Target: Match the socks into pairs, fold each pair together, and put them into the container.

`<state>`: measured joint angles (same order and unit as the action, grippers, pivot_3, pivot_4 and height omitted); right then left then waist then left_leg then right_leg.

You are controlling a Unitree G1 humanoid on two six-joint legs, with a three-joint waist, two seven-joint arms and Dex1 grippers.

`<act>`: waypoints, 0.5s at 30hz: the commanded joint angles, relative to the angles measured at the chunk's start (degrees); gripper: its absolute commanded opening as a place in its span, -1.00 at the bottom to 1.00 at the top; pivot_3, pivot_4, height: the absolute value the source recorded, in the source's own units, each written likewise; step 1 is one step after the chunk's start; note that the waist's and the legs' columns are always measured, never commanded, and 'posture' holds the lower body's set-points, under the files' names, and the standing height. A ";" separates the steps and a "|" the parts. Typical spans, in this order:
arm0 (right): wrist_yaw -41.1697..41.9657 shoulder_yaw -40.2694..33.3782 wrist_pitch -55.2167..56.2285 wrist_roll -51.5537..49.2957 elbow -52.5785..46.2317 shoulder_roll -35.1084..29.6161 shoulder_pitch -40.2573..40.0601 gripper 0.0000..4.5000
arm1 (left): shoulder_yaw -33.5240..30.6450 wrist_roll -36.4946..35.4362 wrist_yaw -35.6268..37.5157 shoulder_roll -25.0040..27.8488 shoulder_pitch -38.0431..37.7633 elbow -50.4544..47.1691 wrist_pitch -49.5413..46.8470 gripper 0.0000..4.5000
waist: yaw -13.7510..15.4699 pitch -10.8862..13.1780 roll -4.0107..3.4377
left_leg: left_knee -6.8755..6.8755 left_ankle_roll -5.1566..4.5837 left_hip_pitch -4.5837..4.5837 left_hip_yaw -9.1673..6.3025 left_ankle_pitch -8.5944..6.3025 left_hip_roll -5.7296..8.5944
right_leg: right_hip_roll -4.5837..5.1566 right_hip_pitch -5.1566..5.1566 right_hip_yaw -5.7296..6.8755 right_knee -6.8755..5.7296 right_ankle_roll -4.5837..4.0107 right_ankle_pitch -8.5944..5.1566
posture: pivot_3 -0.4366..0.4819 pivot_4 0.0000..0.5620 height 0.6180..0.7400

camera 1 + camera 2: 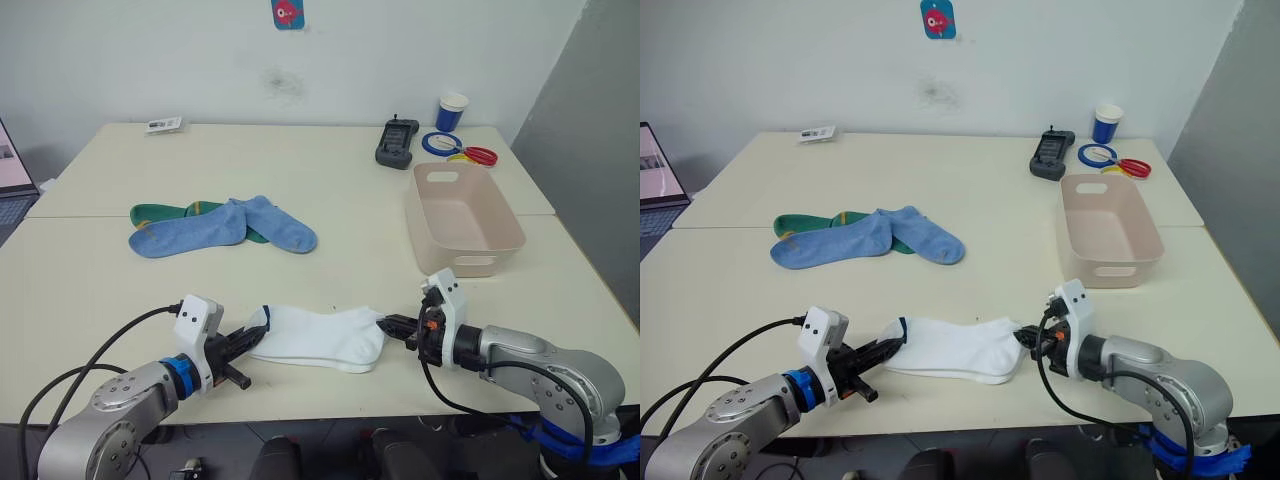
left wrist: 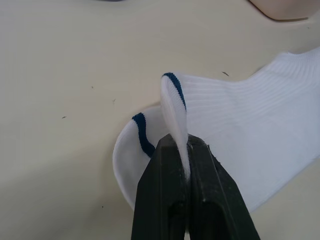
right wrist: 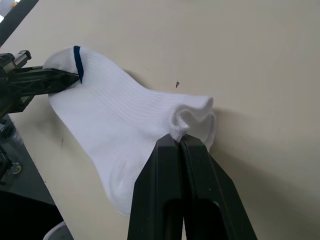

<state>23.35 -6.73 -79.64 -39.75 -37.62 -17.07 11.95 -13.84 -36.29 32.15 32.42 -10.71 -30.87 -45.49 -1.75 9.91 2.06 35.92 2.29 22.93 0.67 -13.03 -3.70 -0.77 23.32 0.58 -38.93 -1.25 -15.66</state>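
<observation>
White socks [image 1: 320, 336] with dark blue toe trim lie stacked near the table's front edge. My left gripper [image 1: 252, 337] is shut on the toe end [image 2: 175, 107], pinching the fabric between its fingers [image 2: 165, 200]. At the opposite side my right gripper [image 1: 392, 324] is shut on the cuff end [image 3: 192, 117]. Farther back on the left lie two light blue socks [image 1: 225, 226] over dark green socks [image 1: 160, 212]. The pale pink container [image 1: 460, 218] stands empty at the right.
At the back right are a black device [image 1: 397, 142], a blue-and-white cup [image 1: 451, 112] and coloured rings [image 1: 460, 148]. A small card [image 1: 163, 124] lies at the back left. A laptop edge [image 1: 658, 165] shows at the far left.
</observation>
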 commanded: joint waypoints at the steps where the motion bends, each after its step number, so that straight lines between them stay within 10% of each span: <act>1: 0.01 0.12 -0.20 -1.93 -0.93 -0.54 0.23 -0.99 | 0.23 0.52 0.37 0.55 0.04 -0.38 1.48 -1.00 | 0.00 0.00 0.00 | -0.01 0.00 0.00 0.00 0.00 0.00 | 0.00 0.00 0.01 0.00 0.00 0.00 | -0.05 -0.47 1.00; 15: -0.93 2.54 2.26 -1.27 0.96 -1.55 -1.92 -0.99 | 2.88 3.06 0.32 0.03 0.15 1.22 3.50 -1.00 | 0.01 0.01 0.00 | -0.03 0.00 0.00 -0.02 0.00 -0.01 | 0.01 0.02 -0.01 0.01 -0.02 -0.01 | -0.05 -0.47 1.00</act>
<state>22.38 -4.26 -78.99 -40.73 -35.75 -17.99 10.03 -11.46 -33.48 32.15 32.34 -10.89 -28.86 -43.26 -1.74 9.91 2.06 35.89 2.29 22.93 0.65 -13.03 -3.70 -0.76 23.35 0.58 -38.92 -1.26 -15.67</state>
